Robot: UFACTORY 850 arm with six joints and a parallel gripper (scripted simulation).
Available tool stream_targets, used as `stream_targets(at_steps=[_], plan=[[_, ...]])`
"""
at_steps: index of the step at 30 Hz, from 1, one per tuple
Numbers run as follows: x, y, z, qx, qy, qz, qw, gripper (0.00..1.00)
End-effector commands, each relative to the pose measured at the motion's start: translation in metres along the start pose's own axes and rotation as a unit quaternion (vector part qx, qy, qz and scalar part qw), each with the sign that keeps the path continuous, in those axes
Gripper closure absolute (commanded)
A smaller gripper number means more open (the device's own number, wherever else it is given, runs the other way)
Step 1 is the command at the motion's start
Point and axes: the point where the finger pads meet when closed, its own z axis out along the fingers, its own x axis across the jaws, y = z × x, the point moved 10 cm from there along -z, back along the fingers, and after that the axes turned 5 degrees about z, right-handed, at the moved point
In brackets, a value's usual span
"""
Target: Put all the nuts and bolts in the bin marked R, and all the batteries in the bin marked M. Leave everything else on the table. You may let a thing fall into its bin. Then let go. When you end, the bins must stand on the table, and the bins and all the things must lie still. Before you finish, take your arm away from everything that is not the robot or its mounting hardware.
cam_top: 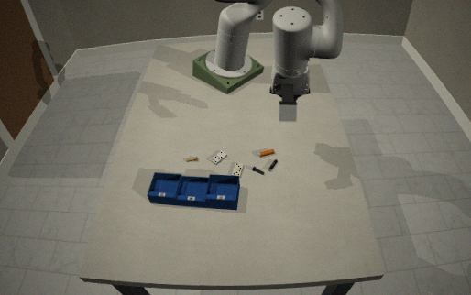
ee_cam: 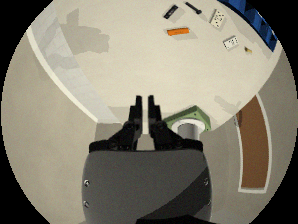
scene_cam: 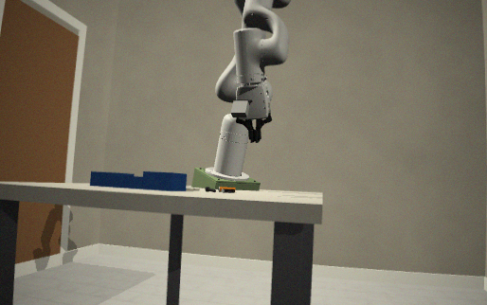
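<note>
My gripper (scene_cam: pixel 256 140) (ee_cam: pixel 145 103) is nearly closed and empty, high above the table; its fingertips are hidden in the top view. An orange battery (cam_top: pixel 267 153) (ee_cam: pixel 178 31) lies on the table. A dark cylinder (cam_top: pixel 273 165) (ee_cam: pixel 171 12), seemingly a battery, lies near it. A black bolt (cam_top: pixel 257 170) (ee_cam: pixel 193 8) lies to the left of the dark cylinder in the top view. A small brass bolt (cam_top: pixel 191 159) (ee_cam: pixel 248 50) lies farther left. The blue bins (cam_top: pixel 192 204) (scene_cam: pixel 163 182) stand joined in a row of three, looking empty; their label letters are unreadable.
A white domino (cam_top: pixel 219 158) (ee_cam: pixel 230 42) lies between the brass bolt and orange battery. Another domino (cam_top: pixel 237 169) (ee_cam: pixel 217 18) lies right behind the right bin in the top view. The arm's green base (cam_top: pixel 208 77) (scene_cam: pixel 204 178) (ee_cam: pixel 195 112) stands at the back.
</note>
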Motion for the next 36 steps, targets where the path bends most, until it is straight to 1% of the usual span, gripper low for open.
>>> stream_targets(at_steps=[1,3,4,5,6,8,9,11,12,13,15,19,20,21,23,27,28,29,32,35,36], plan=[[0.022,-0.017,-0.011,0.017,-0.007,-0.005,1.0,0.93],[0.022,-0.017,-0.011,0.017,-0.007,-0.005,1.0,0.93],[0.029,-0.017,-0.014,0.041,-0.01,-0.011,0.999,0.93],[0.036,-0.021,-0.017,0.045,-0.011,-0.013,0.999,0.93],[0.042,-0.026,-0.02,0.045,-0.011,-0.013,0.999,0.93],[0.042,-0.026,-0.02,0.045,-0.011,-0.013,0.999,0.93],[0.048,-0.03,-0.023,0.045,-0.011,-0.013,0.999,0.93],[0.05,-0.032,-0.024,0.045,-0.011,-0.013,0.999,0.93],[0.057,-0.031,-0.026,0.069,-0.011,-0.019,0.997,0.93],[0.064,-0.034,-0.029,0.073,-0.011,-0.02,0.997,0.93],[0.077,-0.043,-0.035,0.073,-0.011,-0.02,0.997,0.93],[0.079,-0.044,-0.036,0.073,-0.011,-0.02,0.997,0.93],[0.086,-0.043,-0.038,0.097,-0.008,-0.026,0.995,0.93],[0.093,-0.046,-0.041,0.101,-0.008,-0.027,0.994,0.93],[0.107,-0.052,-0.047,0.101,-0.008,-0.027,0.994,0.93],[0.11,-0.054,-0.049,0.101,-0.008,-0.027,0.994,0.93],[0.116,-0.052,-0.051,0.125,-0.002,-0.032,0.992,0.93],[0.123,-0.054,-0.053,0.128,-0.001,-0.033,0.991,0.93],[0.141,-0.061,-0.061,0.128,0.0,-0.033,0.991,0.93],[0.141,-0.061,-0.061,0.128,0.0,-0.033,0.991,0.93],[0.147,-0.059,-0.063,0.151,0.009,-0.038,0.988,0.93]])
